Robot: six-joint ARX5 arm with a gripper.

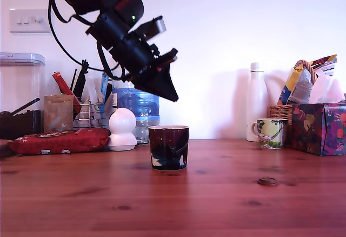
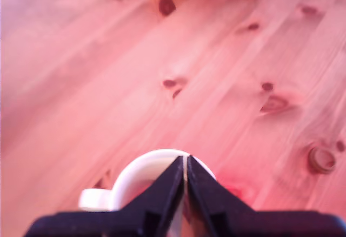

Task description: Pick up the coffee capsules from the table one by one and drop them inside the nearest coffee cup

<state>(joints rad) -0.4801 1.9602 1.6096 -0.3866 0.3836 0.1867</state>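
Gripper [image 1: 172, 94] pinched closed and empty above the cup [image 1: 168, 147] at centre frame, capsule [image 1: 267, 181] lying lower right on the worktop [image 1: 81, 204], looking light, stiff and slippery, best nipped across its sides.

Along the wall at the exterior view's left stood a clear plastic storage container [image 1: 20, 93] beneath a white light switch [image 1: 29, 20]. A red packet [image 1: 59, 140] lay flat at lower left, with a brown carton [image 1: 58, 113] behind it. A white round-topped device [image 1: 122, 129] sat just left of centre, in front of a blue water bottle [image 1: 140, 110]. At right, a white flask [image 1: 257, 109], a pale floral mug [image 1: 270, 133] and a patterned tissue box [image 1: 320, 127] stood before a wicker basket [image 1: 280, 112].
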